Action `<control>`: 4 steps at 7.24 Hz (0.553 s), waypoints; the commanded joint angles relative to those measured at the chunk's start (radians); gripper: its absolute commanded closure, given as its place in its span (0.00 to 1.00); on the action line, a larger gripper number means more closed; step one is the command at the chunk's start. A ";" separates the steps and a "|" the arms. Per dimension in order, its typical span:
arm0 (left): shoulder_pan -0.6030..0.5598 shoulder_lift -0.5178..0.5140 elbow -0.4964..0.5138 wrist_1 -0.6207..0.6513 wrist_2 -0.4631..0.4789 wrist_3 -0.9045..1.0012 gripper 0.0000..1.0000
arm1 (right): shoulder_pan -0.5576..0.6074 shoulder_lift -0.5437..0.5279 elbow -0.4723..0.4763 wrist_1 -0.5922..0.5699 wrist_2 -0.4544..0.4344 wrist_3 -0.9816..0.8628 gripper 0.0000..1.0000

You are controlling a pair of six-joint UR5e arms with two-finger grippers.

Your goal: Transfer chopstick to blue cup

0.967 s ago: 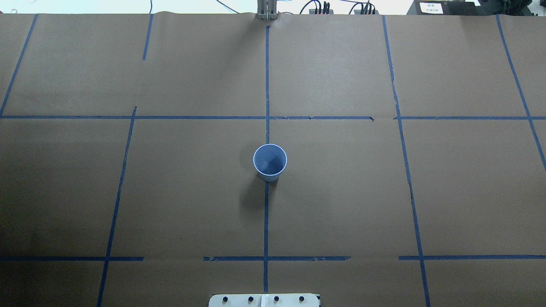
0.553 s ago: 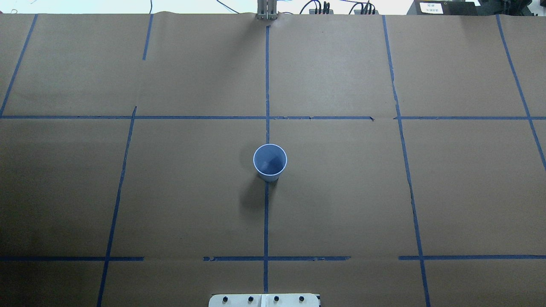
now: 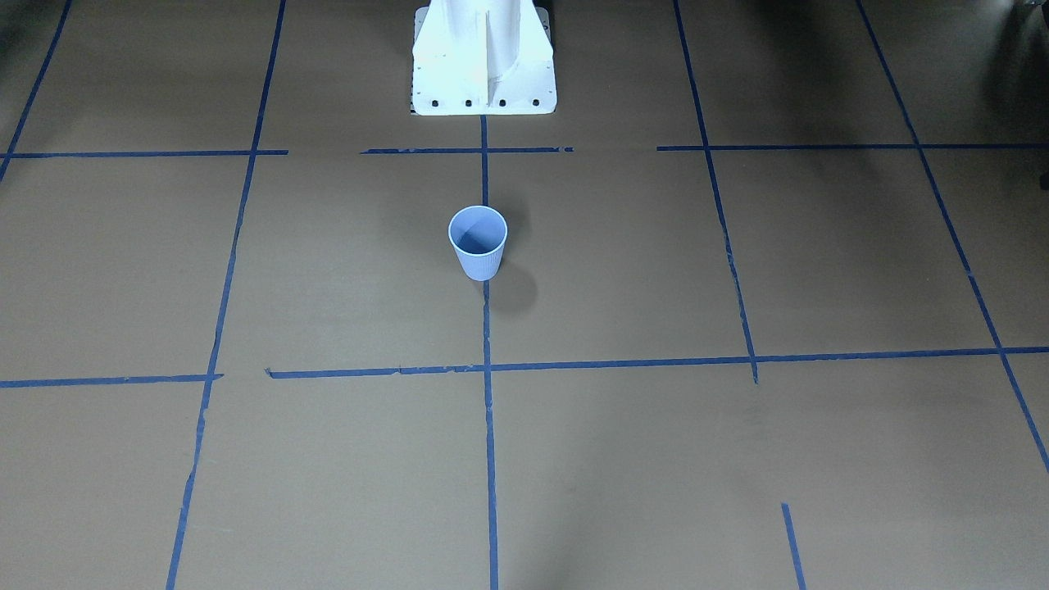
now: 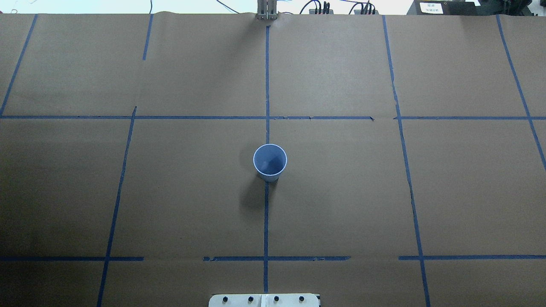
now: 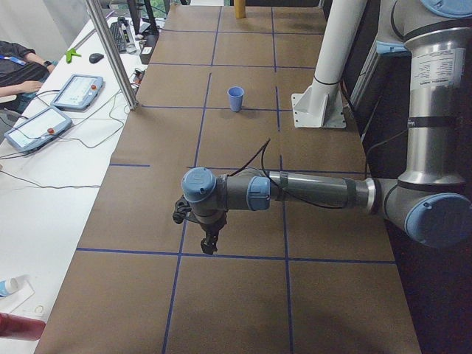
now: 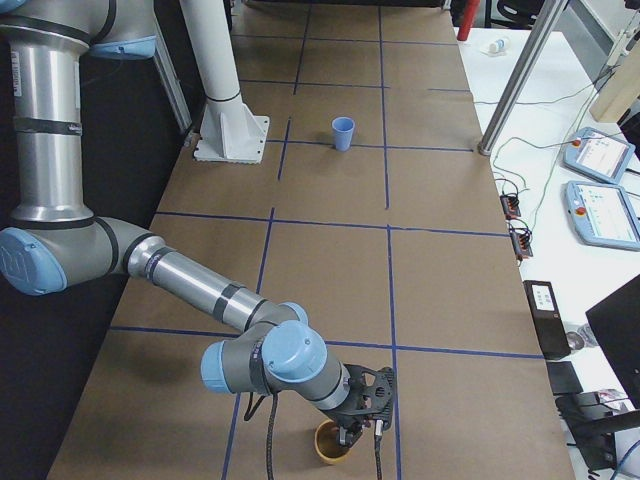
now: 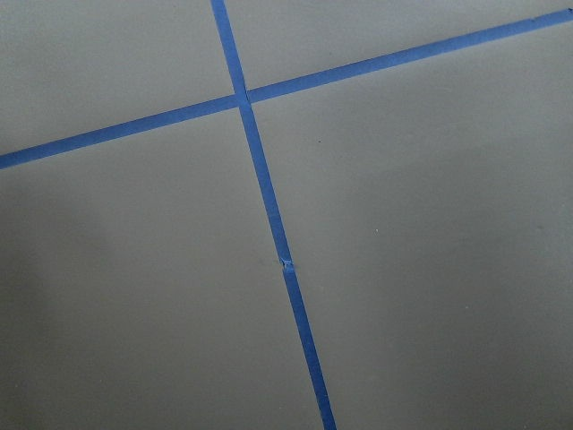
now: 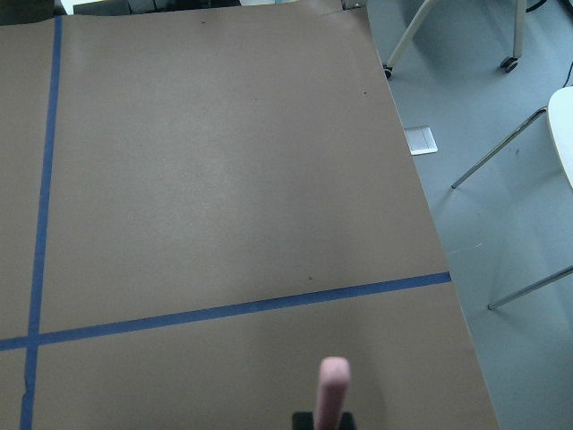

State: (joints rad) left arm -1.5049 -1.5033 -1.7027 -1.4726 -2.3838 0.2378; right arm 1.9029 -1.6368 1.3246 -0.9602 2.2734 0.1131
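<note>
**Chopstick at the table's right end, cup waiting at centre**

The blue cup (image 4: pixel 270 162) stands mouth-up at the centre of the table (image 4: pixel 341 192), on the middle tape line and well apart from both arms, probably so either can reach it. The chopstick (image 8: pixel 333 390) is at the right-end edge, under the right gripper (image 6: pixel 357 430), which is lowered over a tan cup (image 6: pixel 333 446) that probably props it. Its long axis is near upright, with the pink end pointing up at the wrist camera. I cannot tell whether the fingers clasp it. The left gripper (image 5: pixel 210 243) hangs over bare paper near the left end, its spread unclear.
</note>
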 commanded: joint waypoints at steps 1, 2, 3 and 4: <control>0.000 0.000 0.002 0.000 0.002 0.000 0.00 | 0.051 0.000 0.075 -0.123 0.055 -0.081 1.00; 0.000 0.000 0.002 0.000 0.000 0.000 0.00 | 0.065 0.000 0.185 -0.256 0.054 -0.081 1.00; 0.000 0.000 0.003 0.000 0.000 0.000 0.00 | 0.071 0.002 0.287 -0.376 0.054 -0.082 1.00; 0.002 0.000 0.003 0.000 0.000 0.000 0.00 | 0.064 0.000 0.382 -0.482 0.046 -0.082 1.00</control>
State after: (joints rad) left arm -1.5043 -1.5033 -1.7003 -1.4726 -2.3836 0.2378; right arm 1.9678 -1.6362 1.5857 -1.3036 2.3239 0.0329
